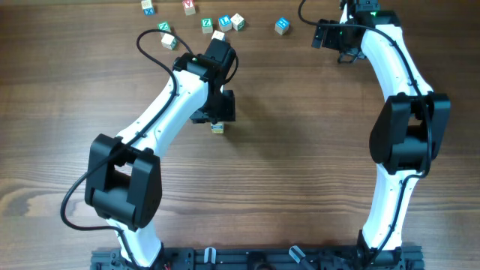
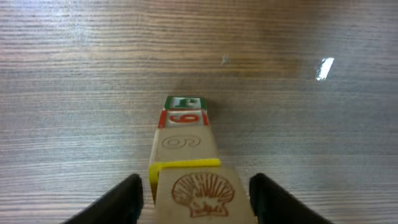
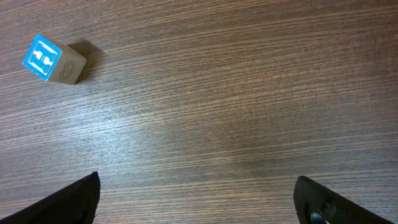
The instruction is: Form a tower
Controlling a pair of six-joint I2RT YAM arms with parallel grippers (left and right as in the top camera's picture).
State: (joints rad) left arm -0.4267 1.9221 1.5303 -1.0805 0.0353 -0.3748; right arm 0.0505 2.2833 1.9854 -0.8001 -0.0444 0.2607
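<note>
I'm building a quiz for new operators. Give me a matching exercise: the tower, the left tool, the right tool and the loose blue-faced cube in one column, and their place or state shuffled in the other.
1 tower
2 left tool
3 right tool
4 blue-faced cube

A lies loose, by itself
B fingers wide apart, nothing between them
C fingers either side of the tower's top
D several cubes high, shell print on top

Pairs: 1-D, 2-C, 3-B, 4-A

Light was bright and even. A white glare patch sat on the table [image 2: 93, 50]; the cube [image 3: 55, 59] cast a short soft shadow rightward.
</note>
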